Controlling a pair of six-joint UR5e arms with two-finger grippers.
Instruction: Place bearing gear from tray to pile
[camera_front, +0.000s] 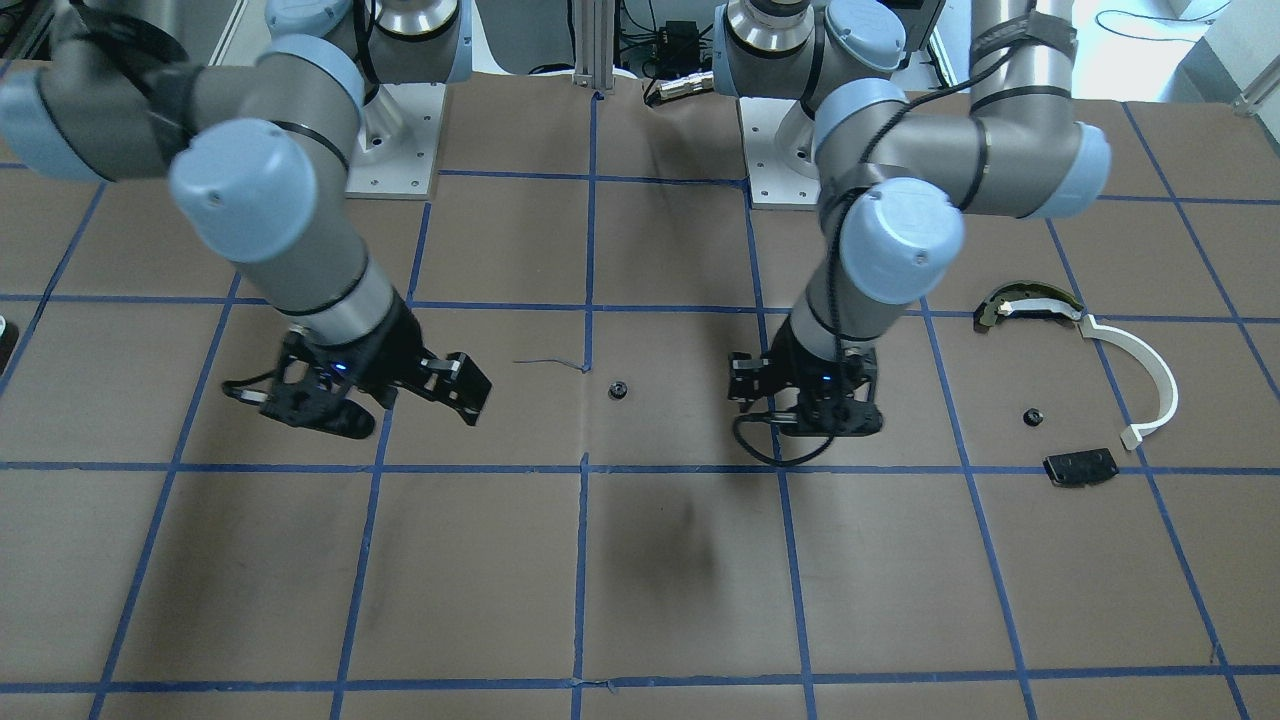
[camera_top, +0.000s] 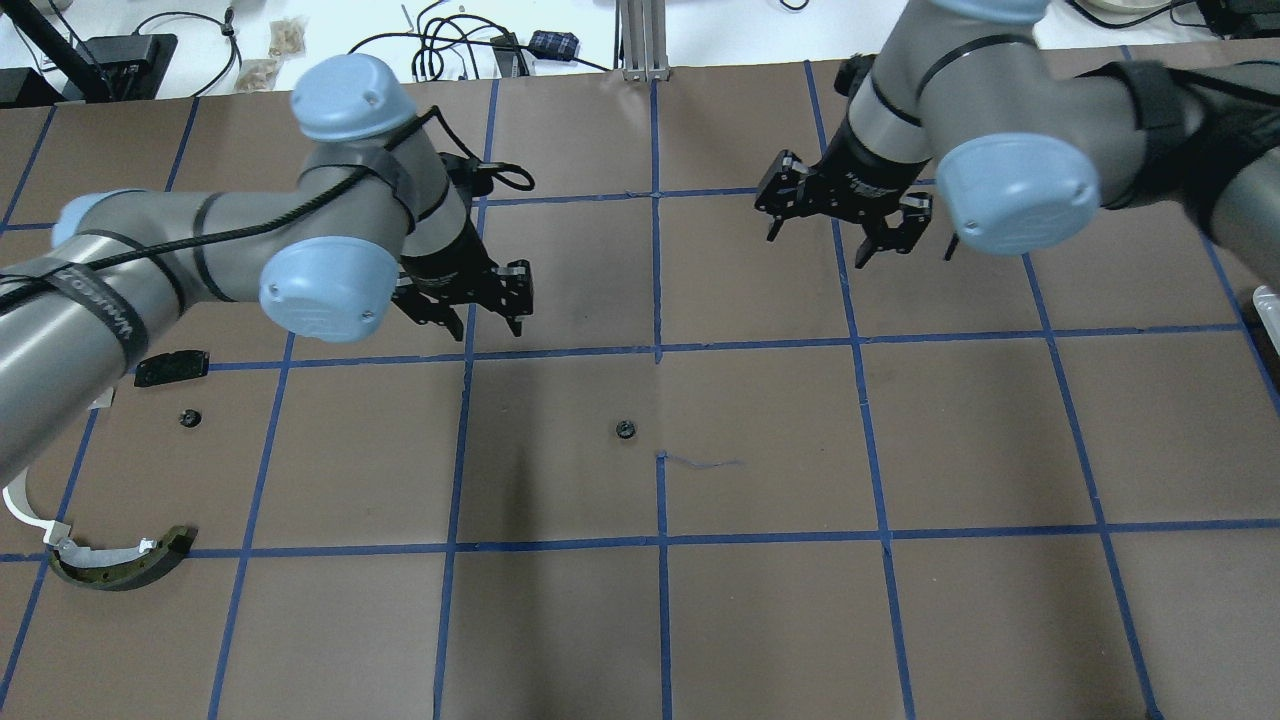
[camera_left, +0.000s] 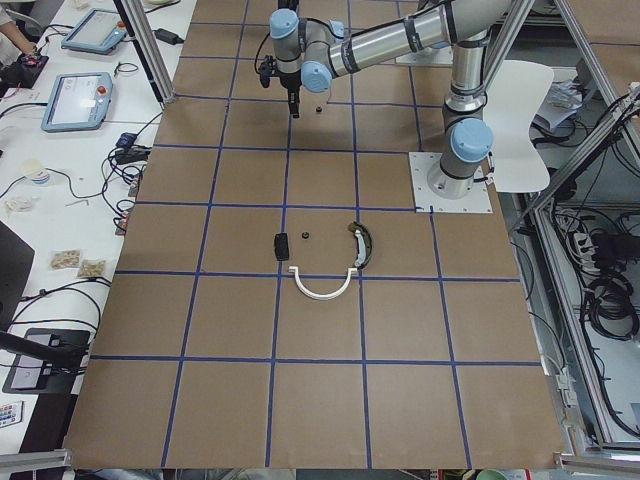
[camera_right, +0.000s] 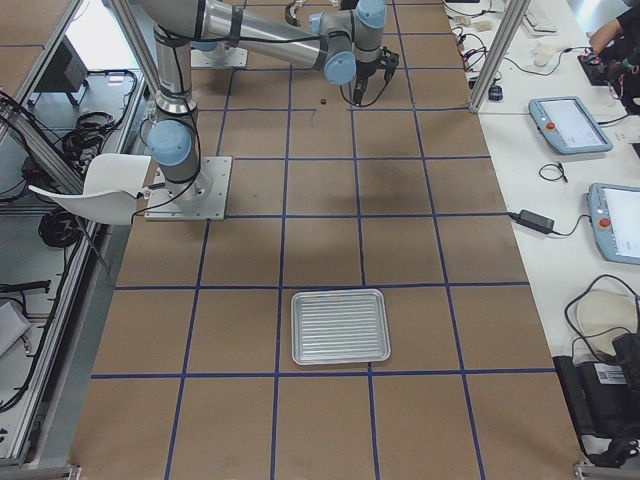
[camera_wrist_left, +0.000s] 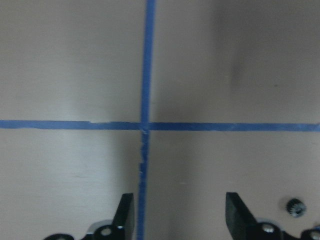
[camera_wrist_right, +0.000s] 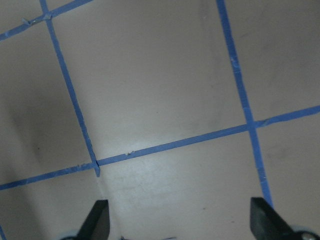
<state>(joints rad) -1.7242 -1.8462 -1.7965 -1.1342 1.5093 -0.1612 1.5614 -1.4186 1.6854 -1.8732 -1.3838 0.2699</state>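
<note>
My left gripper (camera_wrist_left: 181, 215) and right gripper (camera_wrist_right: 182, 222) hung open, empty. The tiny bearing gear (camera_top: 625, 430) lay at the middle of the table (camera_top: 760, 620), well apart from the pile (camera_top: 186, 418) by its left edge. I judged it could slip my pinch.

Counter (camera_top: 900, 620): open approach on every side of the central bearing gear (camera_top: 625, 430). Pile (camera_front: 1080, 467), robot's left end: black plate (camera_top: 172, 367), small gear (camera_top: 186, 418), olive curved piece (camera_top: 125, 568), set apart; left gripper (camera_top: 488, 330) hangs between pile and bearing gear.

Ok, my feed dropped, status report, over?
Left gripper open, empty. Right gripper open, empty. Bearing gear loose mid-table, short of the pile. Nothing lying between them.
</note>
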